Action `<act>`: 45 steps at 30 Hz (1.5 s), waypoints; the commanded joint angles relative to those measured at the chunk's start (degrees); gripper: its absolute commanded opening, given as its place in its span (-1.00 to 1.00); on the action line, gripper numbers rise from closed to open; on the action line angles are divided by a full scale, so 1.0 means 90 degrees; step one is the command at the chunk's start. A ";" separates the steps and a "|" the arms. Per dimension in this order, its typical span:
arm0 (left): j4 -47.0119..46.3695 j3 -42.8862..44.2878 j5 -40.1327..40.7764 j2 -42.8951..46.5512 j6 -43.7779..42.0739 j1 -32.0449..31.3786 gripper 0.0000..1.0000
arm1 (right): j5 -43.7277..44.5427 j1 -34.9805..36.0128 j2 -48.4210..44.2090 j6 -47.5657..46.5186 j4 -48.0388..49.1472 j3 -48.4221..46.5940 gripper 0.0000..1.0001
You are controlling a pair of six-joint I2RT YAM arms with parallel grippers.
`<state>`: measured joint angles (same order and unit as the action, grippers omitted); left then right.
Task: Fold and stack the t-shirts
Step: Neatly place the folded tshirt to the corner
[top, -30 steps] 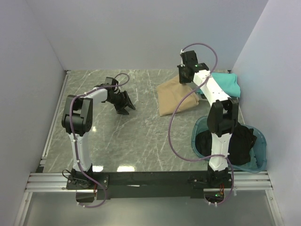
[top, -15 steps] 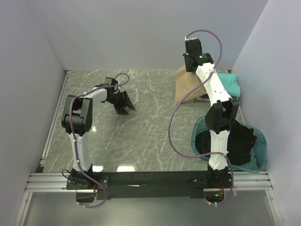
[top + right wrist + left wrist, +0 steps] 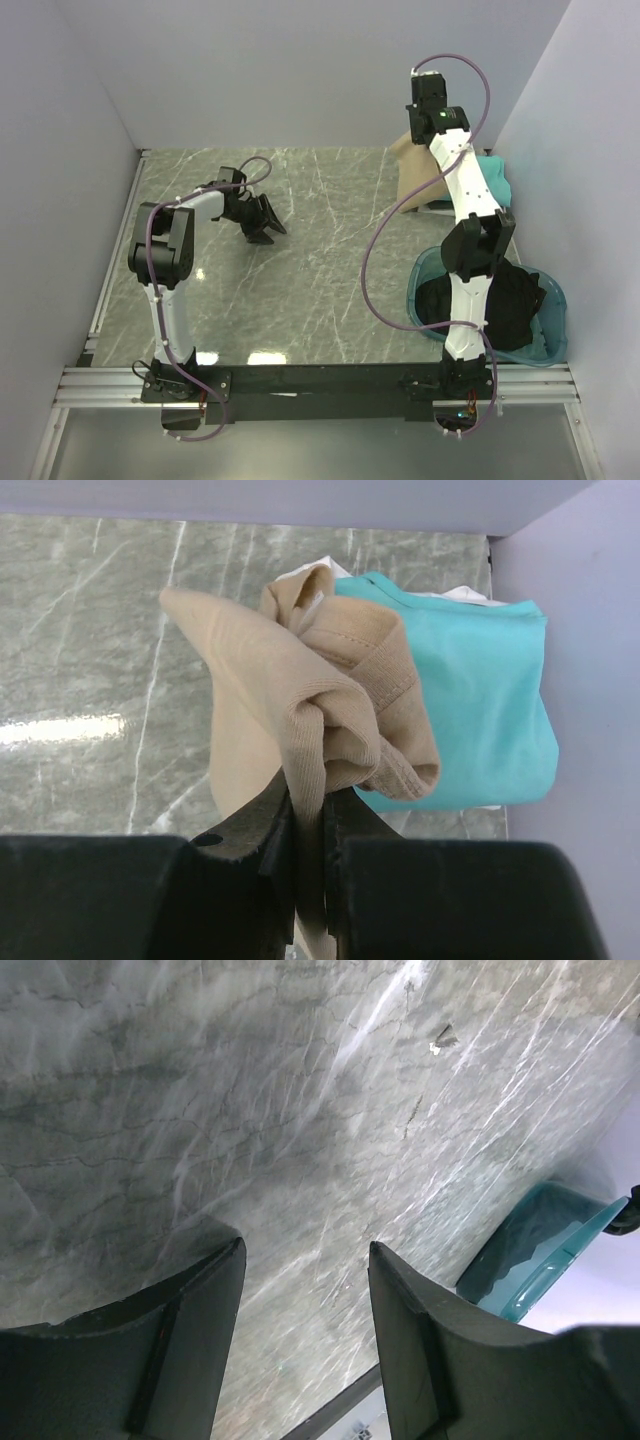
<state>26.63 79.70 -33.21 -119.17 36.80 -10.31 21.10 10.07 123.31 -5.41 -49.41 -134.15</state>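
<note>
The tan t-shirt [image 3: 300,680] is soft cloth with tiny ribs, and the teal t-shirt [image 3: 480,700] looks like smooth cloth. The table [image 3: 330,260] is grey, stone-like and shiny. The basin [image 3: 530,1245] is smooth teal plastic.

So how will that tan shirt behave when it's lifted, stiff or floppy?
Probably floppy: the tan shirt bunches and drapes where the right jaws pinch it. Likely light, since one thin pinch carries it. It may unfold or drag, as its lower part hangs toward the table.
</note>
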 commanded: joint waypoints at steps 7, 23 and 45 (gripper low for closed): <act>0.0185 -0.0359 0.0448 -0.0176 -0.0231 -0.0046 0.20 | 0.0126 -0.0200 -0.0585 -0.0044 0.0089 -0.0397 -1.00; 0.0185 -0.0477 0.0458 -0.0225 -0.0290 -0.0046 0.20 | 0.0048 -0.0434 -0.0771 0.0122 0.0089 -0.0827 -1.00; 0.0117 -0.0613 0.0497 -0.0167 -0.0163 -0.0046 0.20 | 0.0077 -0.1020 -0.0449 0.0015 0.0304 -0.0554 -1.00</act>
<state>24.08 77.47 -35.18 -118.65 37.15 -10.20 20.93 1.63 121.21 -4.43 -50.61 -138.67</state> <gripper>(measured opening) 0.596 0.142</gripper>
